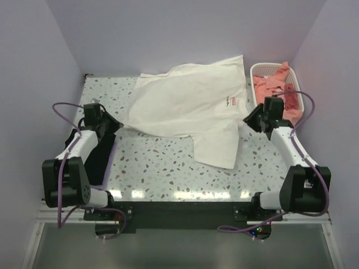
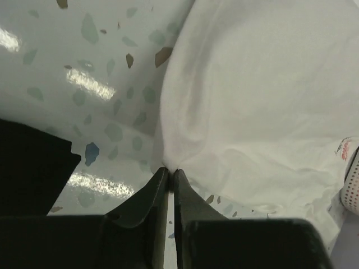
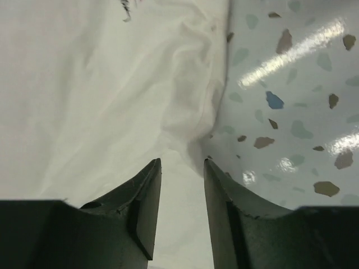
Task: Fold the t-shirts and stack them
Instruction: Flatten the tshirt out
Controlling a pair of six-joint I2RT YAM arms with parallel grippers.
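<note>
A large cream-white t-shirt (image 1: 190, 106) lies spread across the far middle of the table, a small red print near its right side. My left gripper (image 1: 114, 126) is shut on its left edge; in the left wrist view the closed tips (image 2: 170, 170) pinch the cream cloth (image 2: 252, 95). My right gripper (image 1: 248, 120) is open at the shirt's right edge; in the right wrist view its jaws (image 3: 180, 162) stand apart over cream cloth (image 3: 101, 95). A black t-shirt (image 1: 98, 159) lies under the left arm. Salmon-pink t-shirts (image 1: 275, 87) fill the basket.
A white lattice basket (image 1: 257, 70) stands at the far right, its rim also in the left wrist view (image 2: 352, 190). The speckled tabletop (image 1: 162, 168) shows in front of the cream shirt. Lavender walls close in on three sides.
</note>
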